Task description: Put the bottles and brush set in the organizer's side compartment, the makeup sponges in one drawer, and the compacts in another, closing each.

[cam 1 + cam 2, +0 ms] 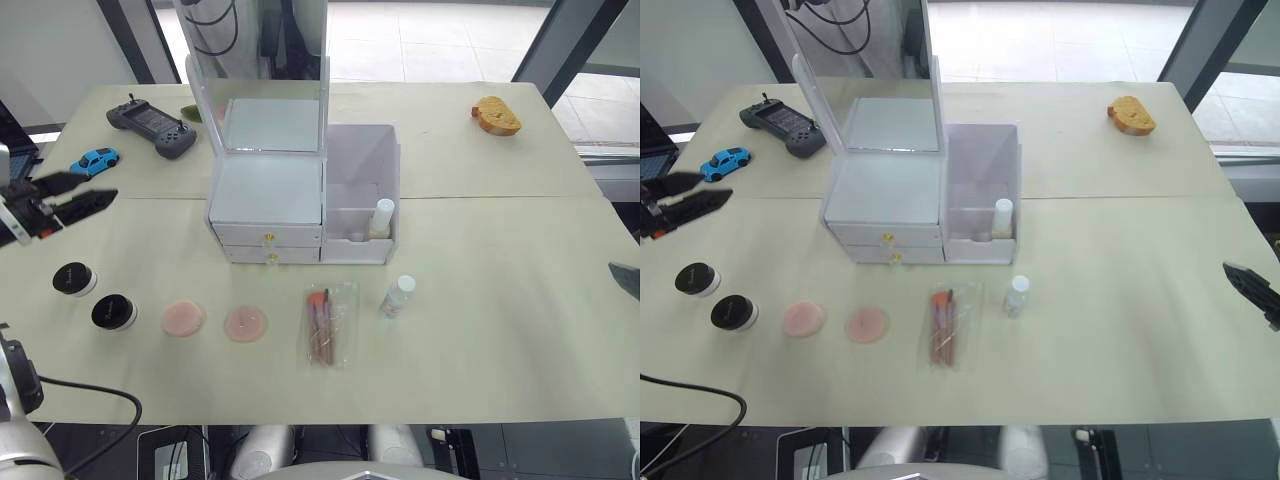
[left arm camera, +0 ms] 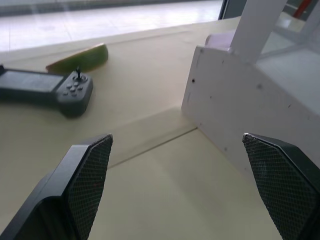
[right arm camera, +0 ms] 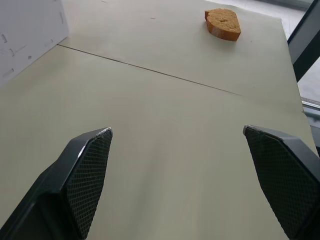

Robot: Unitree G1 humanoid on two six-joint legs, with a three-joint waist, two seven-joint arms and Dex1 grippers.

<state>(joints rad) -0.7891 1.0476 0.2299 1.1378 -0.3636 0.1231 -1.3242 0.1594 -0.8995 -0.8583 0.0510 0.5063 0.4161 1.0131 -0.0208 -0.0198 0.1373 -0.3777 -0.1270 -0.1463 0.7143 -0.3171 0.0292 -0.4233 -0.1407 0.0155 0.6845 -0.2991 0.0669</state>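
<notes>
The white organizer stands mid-table with its mirror lid up and both gold-knobbed drawers shut. The taller peach-beige bottle stands inside the side compartment. In front of that compartment the short clear bottle rests on the table. To its left the brush set lies flat. Further left come two pink makeup sponges, then two black-topped compacts. My left gripper hovers open and empty at the far left, behind the compacts. My right gripper is open and empty over bare table at the far right.
A black game controller and a blue toy car lie at the back left, with a green slice beside the controller. An orange-brown bread piece sits at the back right. A seam crosses the table beneath the organizer.
</notes>
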